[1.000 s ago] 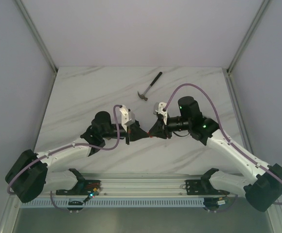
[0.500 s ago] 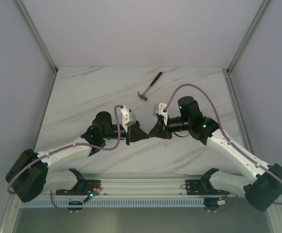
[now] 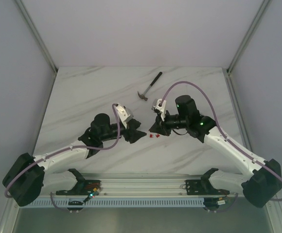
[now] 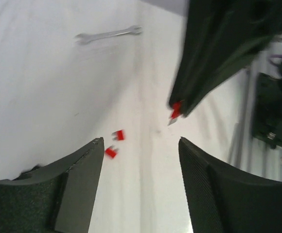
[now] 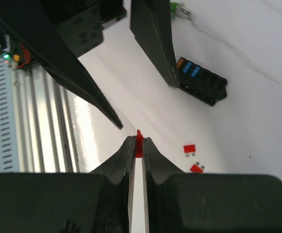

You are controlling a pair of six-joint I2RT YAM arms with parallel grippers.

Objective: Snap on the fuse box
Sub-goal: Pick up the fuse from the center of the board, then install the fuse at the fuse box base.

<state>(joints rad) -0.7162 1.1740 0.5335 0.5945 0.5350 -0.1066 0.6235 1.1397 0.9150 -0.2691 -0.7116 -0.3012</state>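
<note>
The fuse box (image 5: 202, 81), a small black block with blue and orange inserts, lies on the white table beyond my left gripper's fingers (image 5: 154, 41); the top view hides it. My right gripper (image 5: 138, 141) is shut on a tiny red fuse (image 5: 139, 144), which pokes out of its tips. From the left wrist view that same fuse (image 4: 176, 109) hangs at the tip of the right gripper. My left gripper (image 4: 141, 141) is open and holds nothing. Two loose red fuses (image 4: 114, 143) lie on the table between the grippers (image 3: 153, 136).
A hammer (image 3: 149, 86) lies further back on the table. A flat wrench (image 4: 109, 35) lies beyond the left gripper. A small green part (image 5: 177, 7) sits past the fuse box. The rail with the arm bases (image 3: 141, 187) runs along the near edge.
My left gripper has opened and moved slightly left and away from the rail. Two red fuses now lie on the table where the tips met. The right gripper shifted slightly left and back.
</note>
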